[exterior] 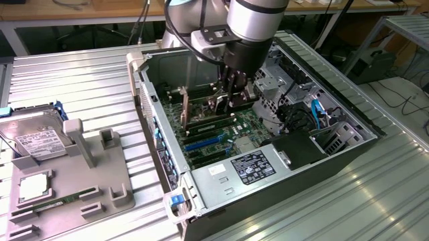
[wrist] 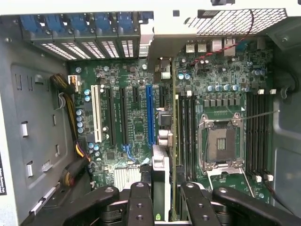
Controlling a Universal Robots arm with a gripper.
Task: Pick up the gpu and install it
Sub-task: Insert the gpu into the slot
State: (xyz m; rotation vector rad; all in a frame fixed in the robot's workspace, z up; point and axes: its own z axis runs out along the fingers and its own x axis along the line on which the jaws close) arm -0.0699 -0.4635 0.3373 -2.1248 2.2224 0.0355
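End effector (wrist: 165, 208) clamped on gpu (wrist: 160, 172); arm (exterior: 251, 22) pointing down into case (exterior: 295, 188).

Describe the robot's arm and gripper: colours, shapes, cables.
The arm is a silvery-grey cylinder with a black wrist section. A pale grey bracket with a black plate sits on its side, and a black cable loops beside it. The gripper is black, its finger links jointed with round pivot pins.

Silver-grey tubular arm (exterior: 251, 17), black wrist block (exterior: 244, 56), looping black cable (exterior: 180, 35), black screw-studded jaws.
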